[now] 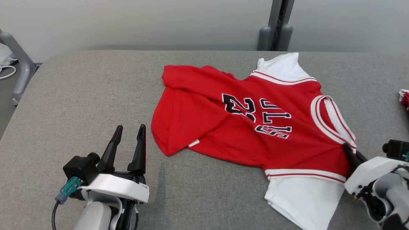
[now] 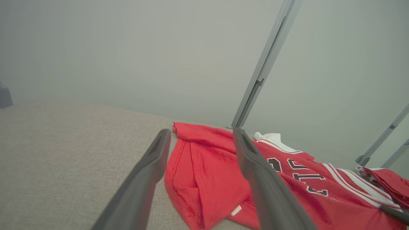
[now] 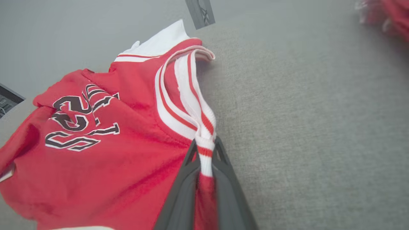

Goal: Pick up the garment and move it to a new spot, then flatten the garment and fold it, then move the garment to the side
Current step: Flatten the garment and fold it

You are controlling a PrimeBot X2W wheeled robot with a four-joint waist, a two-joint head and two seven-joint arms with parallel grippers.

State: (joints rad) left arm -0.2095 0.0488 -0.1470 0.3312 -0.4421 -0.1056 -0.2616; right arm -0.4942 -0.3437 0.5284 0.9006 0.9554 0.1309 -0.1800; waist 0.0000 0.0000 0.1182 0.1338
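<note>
Head view: a red sports jersey lies spread but rumpled on a grey fabric-covered table, filling the centre and right of the frame. The jersey has black-and-white lettering across its middle. One white sleeve points toward the top of the frame, and another white sleeve runs off the bottom edge. Its red hem is folded over itself at centre left. A white-and-red striped neckband curves along its right side.

At the lower left of the frame, the left gripper sits well above the table with its two dark fingers spread apart, holding nothing. It is near the jersey's folded hem but clear of it.

At the lower right, the right gripper meets the lower end of the neckband. A second bit of red cloth peeks in at the right edge. A grey post stands against the pale wall at the top.

Left wrist view: the left gripper's open fingers frame the jersey's creased red hem, without touching it.

Right wrist view: the right gripper is pinched shut on the striped neckband, which rises out from between the fingertips. The rest of the jersey fills the left half of the frame, and bare grey table lies to the right.
</note>
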